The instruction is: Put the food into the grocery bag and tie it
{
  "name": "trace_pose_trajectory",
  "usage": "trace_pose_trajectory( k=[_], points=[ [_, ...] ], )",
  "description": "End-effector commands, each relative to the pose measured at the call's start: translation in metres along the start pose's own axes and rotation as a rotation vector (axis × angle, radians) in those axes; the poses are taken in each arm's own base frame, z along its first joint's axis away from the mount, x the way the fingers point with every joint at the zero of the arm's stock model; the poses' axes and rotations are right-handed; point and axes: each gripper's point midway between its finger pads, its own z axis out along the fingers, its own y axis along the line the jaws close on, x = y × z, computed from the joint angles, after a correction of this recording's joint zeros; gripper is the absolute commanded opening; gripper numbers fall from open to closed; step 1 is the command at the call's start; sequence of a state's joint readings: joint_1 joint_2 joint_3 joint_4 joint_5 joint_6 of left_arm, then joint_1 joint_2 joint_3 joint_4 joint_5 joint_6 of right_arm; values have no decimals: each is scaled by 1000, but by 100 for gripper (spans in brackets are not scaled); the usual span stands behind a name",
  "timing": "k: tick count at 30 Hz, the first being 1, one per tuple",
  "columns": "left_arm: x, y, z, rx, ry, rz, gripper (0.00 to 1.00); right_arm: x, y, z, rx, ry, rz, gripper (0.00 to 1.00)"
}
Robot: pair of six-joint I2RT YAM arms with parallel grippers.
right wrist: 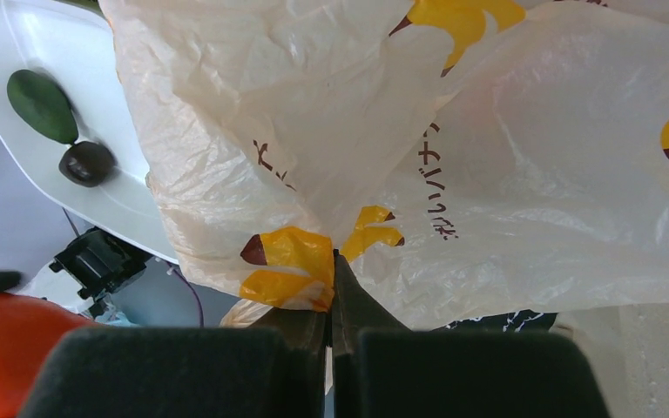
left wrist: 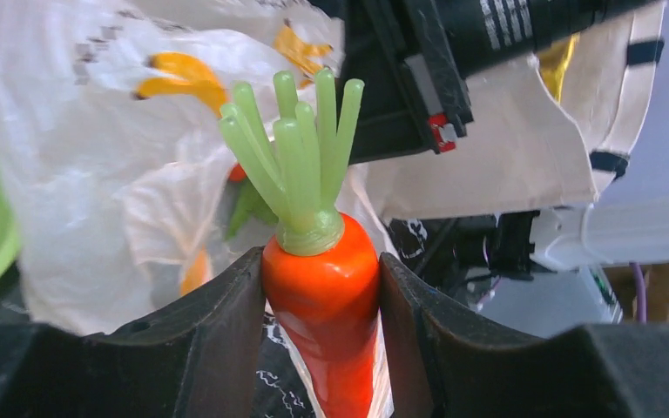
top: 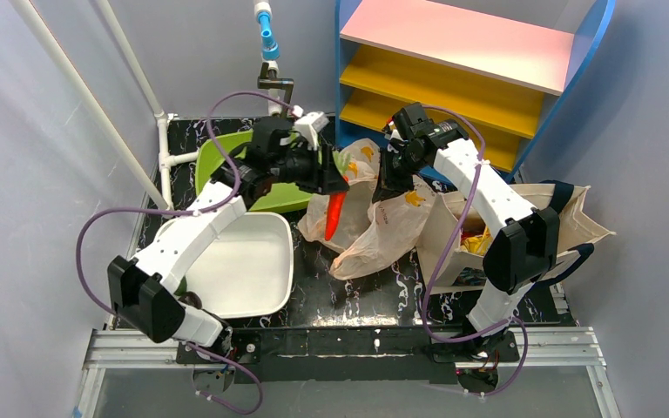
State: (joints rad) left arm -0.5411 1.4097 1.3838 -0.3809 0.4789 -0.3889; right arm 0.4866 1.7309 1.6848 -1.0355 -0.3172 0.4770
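My left gripper (top: 334,186) is shut on the food, a long orange-red carrot (top: 335,216) with a pale green top (left wrist: 300,148). The carrot hangs tip down over the mouth of the grocery bag (top: 383,231), its body (left wrist: 322,296) squeezed between both black fingers. My right gripper (top: 392,185) is shut on a fold of the grocery bag (right wrist: 488,157) and holds it up off the table; its jaws meet at the plastic (right wrist: 333,261). A dark green fruit (right wrist: 42,104) and a dark brown ball (right wrist: 87,163) lie in the white tray (right wrist: 131,205).
The white tray (top: 244,261) sits under my left arm. A green bin (top: 218,157) stands behind it. A cream canvas tote (top: 453,235) with something yellow (top: 479,239) inside stands at the right. A blue shelf unit (top: 453,52) is at the back.
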Motion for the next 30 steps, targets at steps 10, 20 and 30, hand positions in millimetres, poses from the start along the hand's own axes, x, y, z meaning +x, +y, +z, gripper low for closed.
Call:
trace_pose_trajectory(
  k=[10,20,30],
  points=[
    [55,-34,36,154,221,113,0,-5,18,-23,-34,-44,-18,1],
    [86,-7,56,81,355,43,0,-3,18,-27,-33,-47,-19,1],
    [59,14,73,-98,323,-17,15,3,16,-27,-33,-35,-5,1]
  ],
)
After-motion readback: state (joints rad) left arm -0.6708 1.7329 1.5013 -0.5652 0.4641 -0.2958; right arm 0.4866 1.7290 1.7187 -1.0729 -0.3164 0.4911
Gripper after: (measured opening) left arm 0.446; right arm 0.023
